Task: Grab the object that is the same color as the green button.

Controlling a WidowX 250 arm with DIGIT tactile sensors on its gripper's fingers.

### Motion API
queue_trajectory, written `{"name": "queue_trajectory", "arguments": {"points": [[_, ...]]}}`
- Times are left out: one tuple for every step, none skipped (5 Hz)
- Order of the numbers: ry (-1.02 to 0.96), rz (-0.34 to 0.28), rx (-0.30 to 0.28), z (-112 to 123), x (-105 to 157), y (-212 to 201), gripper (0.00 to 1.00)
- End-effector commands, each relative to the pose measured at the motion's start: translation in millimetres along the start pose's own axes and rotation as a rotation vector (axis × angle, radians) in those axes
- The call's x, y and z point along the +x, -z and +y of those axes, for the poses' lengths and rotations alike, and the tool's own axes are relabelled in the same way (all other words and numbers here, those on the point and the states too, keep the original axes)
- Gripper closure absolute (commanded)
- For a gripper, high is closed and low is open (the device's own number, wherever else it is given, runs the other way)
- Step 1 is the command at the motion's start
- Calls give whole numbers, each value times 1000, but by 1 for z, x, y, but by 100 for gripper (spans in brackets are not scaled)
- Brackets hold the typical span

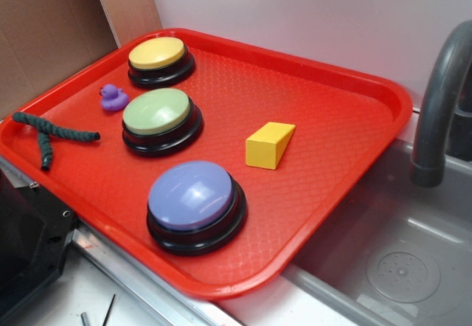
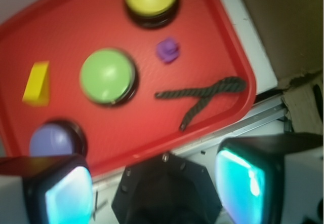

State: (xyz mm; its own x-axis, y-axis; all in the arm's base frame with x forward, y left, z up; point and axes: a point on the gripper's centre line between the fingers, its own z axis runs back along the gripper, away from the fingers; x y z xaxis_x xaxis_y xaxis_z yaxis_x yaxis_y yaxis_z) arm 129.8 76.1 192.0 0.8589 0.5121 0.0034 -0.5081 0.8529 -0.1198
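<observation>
Six things lay on the red tray (image 1: pixel 354 97) in the exterior view. Farthest left, near the tray's left rim, lay the dark green Y-shaped rope piece (image 1: pixel 50 132), flat on the tray, touching nothing else, well apart from the buttons. Next to the right sat the small purple duck (image 1: pixel 112 98), between the rope piece and the green button (image 1: pixel 157 113), close to that button's upper left. Behind the duck stood the yellow-topped button (image 1: pixel 158 54) at the tray's far corner. In front of the green button stood the bluish-purple-topped button (image 1: pixel 193 196), near the front rim. Right of the three buttons lay the yellow wedge block (image 1: pixel 269 145), on its own in the middle of the tray. Farther right, off the tray, rose a grey faucet (image 1: pixel 441 101) over a grey sink (image 1: pixel 391 259).

Seen from the wrist, held the gripper (image 2: pixel 152 188) spread apart and empty, fingers (image 2: pixel 63 193) at the picture's bottom corners, short of the tray's rim. Lay the rope piece (image 2: pixel 202 95) beyond the gripper, untouched, just inside the near rim of the tray.
</observation>
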Motion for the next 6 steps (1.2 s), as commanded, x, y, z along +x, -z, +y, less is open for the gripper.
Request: {"name": "queue_trajectory", "arguments": {"points": [[-469, -261, 41, 55, -7, 29, 0], [-719, -259, 78, 71, -1, 54, 0], [-965, -258, 138, 86, 7, 89, 0], [-1039, -180, 183, 74, 16, 119, 0], [-1019, -141, 204, 67, 22, 138, 0], [-1030, -122, 208, 67, 21, 157, 0]]}}
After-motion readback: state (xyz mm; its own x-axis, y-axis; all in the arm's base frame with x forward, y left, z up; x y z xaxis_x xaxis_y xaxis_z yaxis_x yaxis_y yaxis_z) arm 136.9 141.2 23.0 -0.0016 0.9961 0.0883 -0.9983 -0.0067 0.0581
